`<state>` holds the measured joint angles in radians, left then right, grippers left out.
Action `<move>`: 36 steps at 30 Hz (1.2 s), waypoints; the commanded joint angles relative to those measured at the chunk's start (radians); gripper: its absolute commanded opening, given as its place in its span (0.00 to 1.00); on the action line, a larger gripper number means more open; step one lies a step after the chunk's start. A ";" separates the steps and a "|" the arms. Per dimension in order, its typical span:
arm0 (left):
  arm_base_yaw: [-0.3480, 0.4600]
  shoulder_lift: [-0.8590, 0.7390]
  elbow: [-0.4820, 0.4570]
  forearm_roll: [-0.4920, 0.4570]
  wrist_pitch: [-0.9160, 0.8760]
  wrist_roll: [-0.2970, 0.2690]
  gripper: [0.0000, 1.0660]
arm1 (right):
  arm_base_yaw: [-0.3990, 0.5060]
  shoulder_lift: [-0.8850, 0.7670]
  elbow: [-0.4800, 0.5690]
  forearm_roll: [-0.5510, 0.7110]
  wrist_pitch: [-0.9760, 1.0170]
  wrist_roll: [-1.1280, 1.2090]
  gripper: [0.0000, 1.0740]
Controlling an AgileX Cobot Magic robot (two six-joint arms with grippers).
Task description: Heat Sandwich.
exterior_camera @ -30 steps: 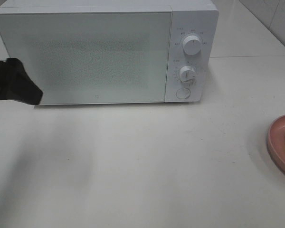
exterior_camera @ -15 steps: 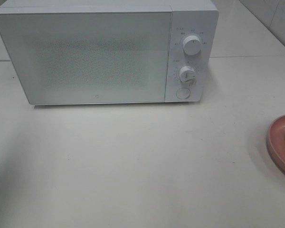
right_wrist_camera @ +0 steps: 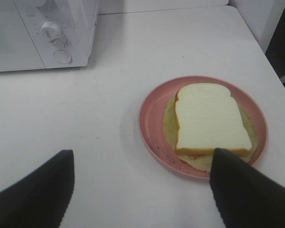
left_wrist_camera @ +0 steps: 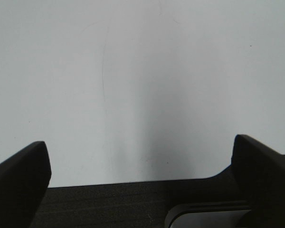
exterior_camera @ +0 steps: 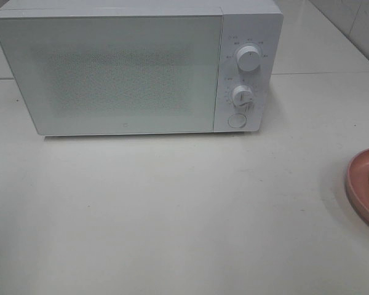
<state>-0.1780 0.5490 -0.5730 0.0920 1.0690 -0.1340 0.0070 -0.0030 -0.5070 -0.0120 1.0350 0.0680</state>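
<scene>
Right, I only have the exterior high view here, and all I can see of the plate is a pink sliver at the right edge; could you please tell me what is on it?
Observer: A sandwich lies flat on the pink plate, white bread on top.
Operator: Thanks. Is the right gripper holding it?
Observer: No, the right gripper is open and holds nothing, with the plate ahead of it.
Operator: And the left gripper?
Observer: The left gripper is open over bare table.
Operator: Is the microwave shut?
Observer: That your view shows too: the microwave door is closed.
</scene>
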 commanded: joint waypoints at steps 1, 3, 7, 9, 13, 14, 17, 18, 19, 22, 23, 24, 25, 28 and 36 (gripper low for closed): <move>0.004 -0.090 0.055 -0.020 -0.009 0.014 0.92 | -0.008 -0.028 0.002 0.003 0.001 -0.015 0.71; 0.004 -0.116 0.068 -0.032 -0.024 0.014 0.92 | -0.008 -0.028 0.002 0.003 0.001 -0.015 0.71; 0.004 -0.194 0.075 -0.070 -0.031 0.097 0.92 | -0.008 -0.028 0.002 0.003 0.001 -0.015 0.71; 0.004 -0.229 0.078 -0.122 -0.032 0.171 0.92 | -0.008 -0.028 0.002 0.003 0.001 -0.015 0.71; 0.004 -0.237 0.078 -0.145 -0.032 0.198 0.92 | -0.008 -0.028 0.002 0.003 0.001 -0.015 0.71; 0.004 -0.237 0.078 -0.143 -0.032 0.196 0.92 | -0.008 -0.028 0.002 0.003 0.001 -0.015 0.71; 0.004 -0.237 0.078 -0.143 -0.032 0.193 0.92 | -0.008 -0.028 0.002 0.003 0.001 -0.015 0.71; 0.004 -0.237 0.078 -0.143 -0.033 0.193 0.92 | -0.008 -0.028 0.002 0.003 0.001 -0.015 0.71; 0.004 -0.237 0.078 -0.143 -0.033 0.192 0.92 | -0.008 -0.028 0.002 0.003 0.001 -0.015 0.71; 0.004 -0.237 0.078 -0.143 -0.033 0.192 0.92 | -0.008 -0.028 0.002 0.003 0.001 -0.015 0.71; 0.004 -0.237 0.078 -0.143 -0.033 0.192 0.92 | -0.008 -0.028 0.002 0.003 0.001 -0.015 0.71; 0.004 -0.244 0.078 -0.143 -0.033 0.192 0.92 | -0.008 -0.028 0.002 0.003 0.001 -0.015 0.71; 0.004 -0.252 0.078 -0.143 -0.033 0.192 0.92 | -0.008 -0.028 0.002 0.003 0.001 -0.015 0.71; 0.018 -0.277 0.078 -0.146 -0.033 0.192 0.92 | -0.008 -0.028 0.002 0.003 0.001 -0.015 0.71; 0.198 -0.518 0.078 -0.145 -0.033 0.190 0.92 | -0.008 -0.028 0.002 0.003 0.001 -0.015 0.71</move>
<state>0.0150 0.0430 -0.4970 -0.0430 1.0420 0.0550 0.0070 -0.0030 -0.5070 -0.0120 1.0350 0.0680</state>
